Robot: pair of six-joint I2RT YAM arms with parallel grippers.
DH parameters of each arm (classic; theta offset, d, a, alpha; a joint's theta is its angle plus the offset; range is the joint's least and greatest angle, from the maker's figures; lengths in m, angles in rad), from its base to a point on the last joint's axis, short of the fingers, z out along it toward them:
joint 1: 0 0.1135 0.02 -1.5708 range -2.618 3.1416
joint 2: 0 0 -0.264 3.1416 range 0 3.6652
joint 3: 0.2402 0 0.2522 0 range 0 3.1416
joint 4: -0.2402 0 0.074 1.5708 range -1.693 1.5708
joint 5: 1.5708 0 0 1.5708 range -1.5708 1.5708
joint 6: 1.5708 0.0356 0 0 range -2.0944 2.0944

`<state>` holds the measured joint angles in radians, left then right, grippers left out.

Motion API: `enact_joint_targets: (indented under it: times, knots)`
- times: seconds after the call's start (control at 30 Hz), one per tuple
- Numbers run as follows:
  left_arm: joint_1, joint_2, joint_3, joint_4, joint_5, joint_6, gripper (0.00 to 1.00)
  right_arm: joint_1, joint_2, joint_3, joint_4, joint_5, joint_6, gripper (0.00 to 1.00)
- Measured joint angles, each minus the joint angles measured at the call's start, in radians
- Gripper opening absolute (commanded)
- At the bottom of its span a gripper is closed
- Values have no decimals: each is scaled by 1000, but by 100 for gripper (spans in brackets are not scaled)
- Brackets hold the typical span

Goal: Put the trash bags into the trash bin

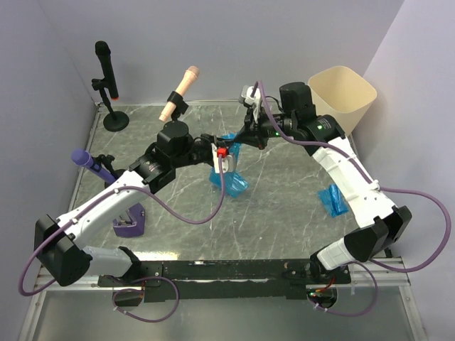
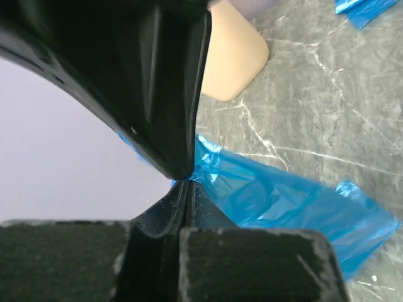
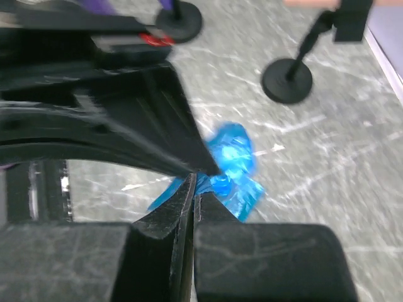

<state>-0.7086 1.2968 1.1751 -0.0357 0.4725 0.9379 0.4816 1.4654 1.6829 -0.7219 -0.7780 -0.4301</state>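
Observation:
A blue trash bag (image 1: 227,174) hangs over the middle of the table, its lower end clear of the marble top. My left gripper (image 1: 217,148) and right gripper (image 1: 239,139) meet tip to tip at its upper edge. In the left wrist view my left gripper (image 2: 187,181) is shut on the blue trash bag (image 2: 283,201). The right wrist view shows my right gripper (image 3: 195,182) shut on the same crumpled bag (image 3: 234,160). A second blue trash bag (image 1: 332,201) lies flat at the right. The cream-beige trash bin (image 1: 343,94) stands at the back right.
At the back left a black microphone (image 1: 105,62) stands on a round base (image 1: 116,121). A beige microphone (image 1: 182,88) is clipped behind the left arm. A purple microphone (image 1: 89,160) sits in a purple holder (image 1: 131,222) at the left.

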Motion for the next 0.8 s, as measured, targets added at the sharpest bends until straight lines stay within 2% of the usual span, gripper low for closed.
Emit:
enact_joint_targets:
  times: [0.23, 0.37, 0.67, 0.8]
  knots:
    - [-7, -1, 56, 20, -10, -11, 1, 4, 4, -84, -10, 35, -8, 0]
    - [2, 3, 68, 34, -7, -11, 1, 11, -3, -58, -8, -4, 6, 0]
    - [7, -7, 31, -43, 29, -22, 1, -34, 10, -27, 41, 77, 30, 0]
    - [6, -5, 52, -32, 24, -20, 1, -14, 21, -27, 31, 52, 25, 0]
